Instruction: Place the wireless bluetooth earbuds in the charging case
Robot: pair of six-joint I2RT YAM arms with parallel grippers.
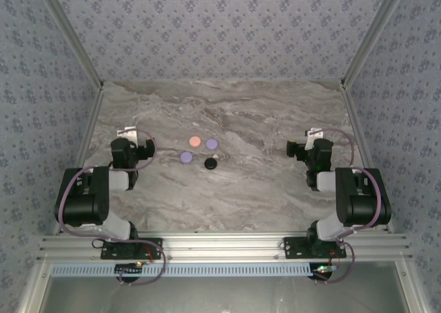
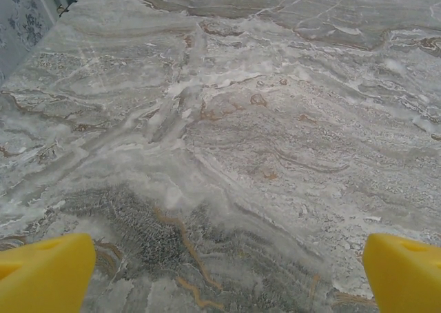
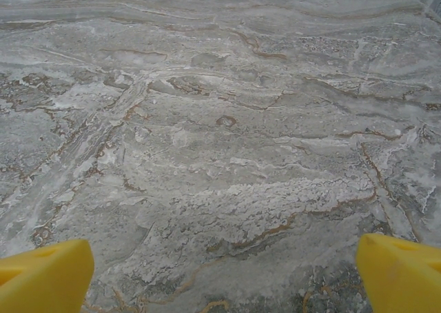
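left tool and right tool both spread wide, pinching nothing, over marble tabletop, well apart. between them, mid-tabletop, a cluster of round cases — pink case, lilac case just beside it, second lilac case, black case. earbuds too small to tell; pale speck at the black case's edge.

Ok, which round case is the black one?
The black case, frontmost of the four; the near lilac case sits left of it, the pink case and far lilac case behind.
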